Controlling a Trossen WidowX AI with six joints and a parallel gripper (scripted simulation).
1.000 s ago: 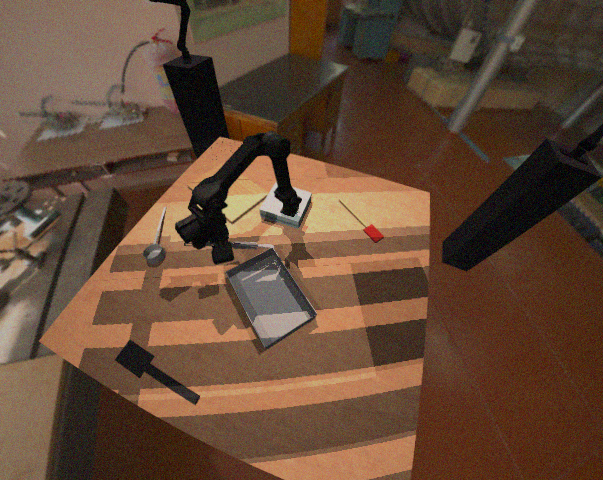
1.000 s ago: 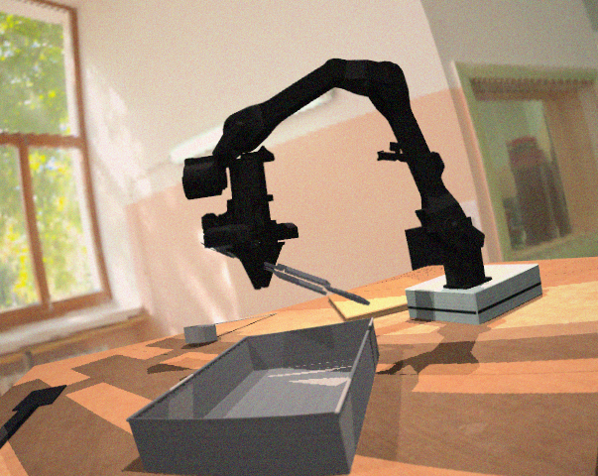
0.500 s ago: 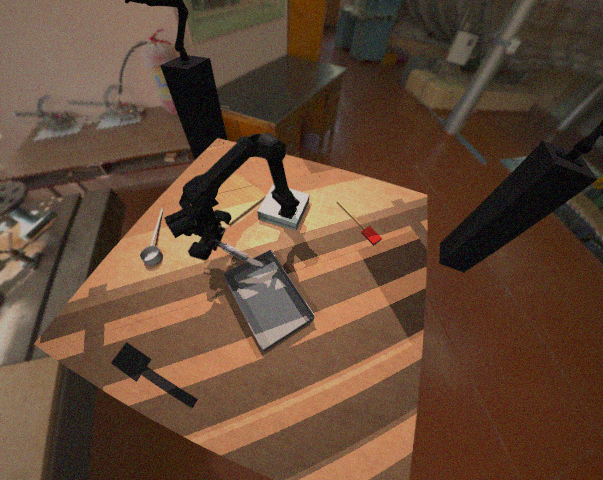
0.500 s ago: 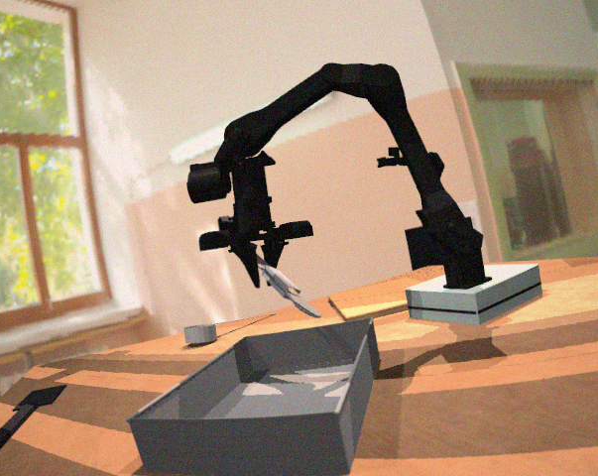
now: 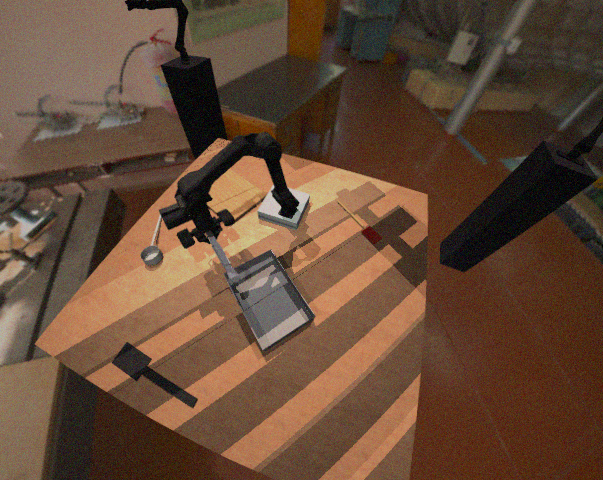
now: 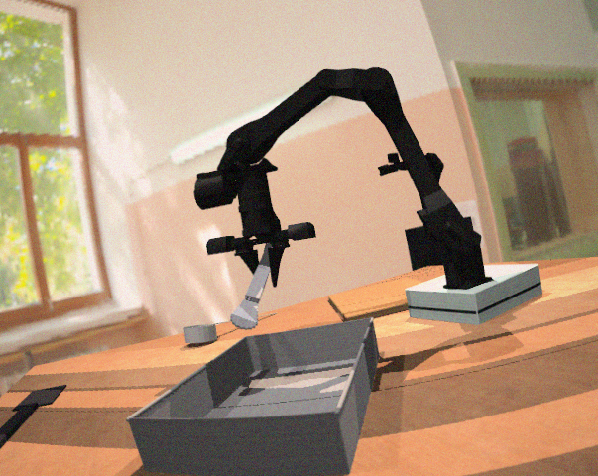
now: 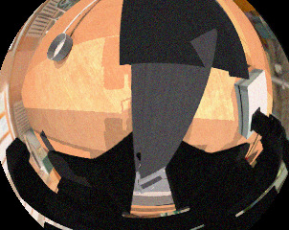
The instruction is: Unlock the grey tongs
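Observation:
My gripper [image 6: 264,277] is shut on the grey tongs [image 5: 221,256] [image 6: 258,284] [image 7: 159,105] and holds them in the air. In the exterior view the tongs slant down from between the fingers, with their rounded, scalloped end lowest. In the top view that end reaches over the back left corner of the roasting tin [image 5: 275,312] [image 6: 237,442]. The two arms look close together; whether the lock is engaged cannot be told. The wooden board [image 5: 242,193] [image 6: 365,302] lies behind the gripper, beside the robot's base.
A ladle [image 5: 151,256] [image 6: 200,334] [image 7: 59,47] lies to the left of the arm. A black spatula [image 5: 159,381] [image 6: 27,409] lies near the front left table edge. A red-headed spatula [image 5: 371,235] lies on the right. The pale base block [image 5: 293,219] [image 6: 439,307] stands next to the board.

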